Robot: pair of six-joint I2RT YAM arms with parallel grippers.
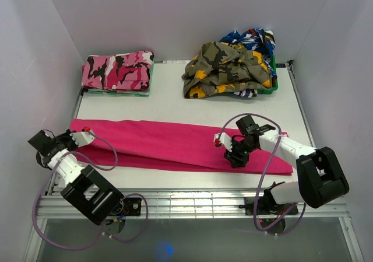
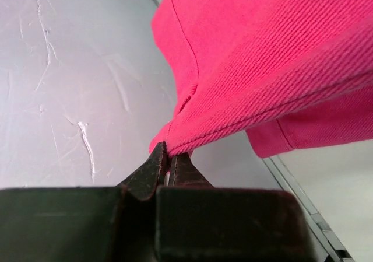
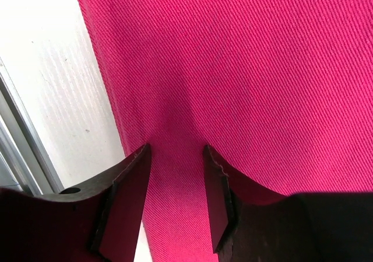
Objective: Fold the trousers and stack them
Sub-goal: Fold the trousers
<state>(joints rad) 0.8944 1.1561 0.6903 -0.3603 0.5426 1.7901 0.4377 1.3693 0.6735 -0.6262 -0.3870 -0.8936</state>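
Observation:
The magenta trousers (image 1: 175, 145) lie as one long band across the table, from the left edge to the right front. At their left end my left gripper (image 1: 87, 137) is shut on the hem; in the left wrist view the fingertips (image 2: 169, 152) pinch the stitched edge of the trousers (image 2: 262, 58), which lifts off the table there. My right gripper (image 1: 236, 154) points down onto the right half of the band. In the right wrist view it (image 3: 175, 150) stands open, with its fingers on the flat trousers (image 3: 233, 69) near their front edge.
A folded pink camouflage pair (image 1: 118, 72) lies at the back left. An olive-yellow camouflage garment (image 1: 224, 69) and a blue patterned one (image 1: 250, 39) are heaped on a green basket (image 1: 273, 86) at the back right. White walls close in both sides; a metal rail (image 1: 192, 199) runs along the front.

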